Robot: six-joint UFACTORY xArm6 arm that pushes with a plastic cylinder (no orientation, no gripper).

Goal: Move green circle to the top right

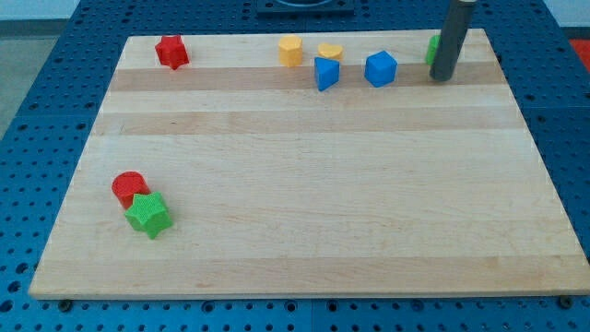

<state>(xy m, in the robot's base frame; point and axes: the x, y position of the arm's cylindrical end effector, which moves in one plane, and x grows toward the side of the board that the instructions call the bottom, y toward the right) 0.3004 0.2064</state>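
The green circle (431,49) sits near the board's top right, mostly hidden behind my rod; only a thin green sliver shows at the rod's left side. My tip (442,77) rests on the board just below and to the right of it, apparently touching it.
Along the top stand a red star (171,52), a yellow hexagon block (291,51), a yellow heart-like block (330,52), a blue triangle-like block (326,73) and a blue hexagon-like block (380,68). At the lower left a red circle (129,187) touches a green star (148,214). The wooden board (304,203) lies on a blue pegboard.
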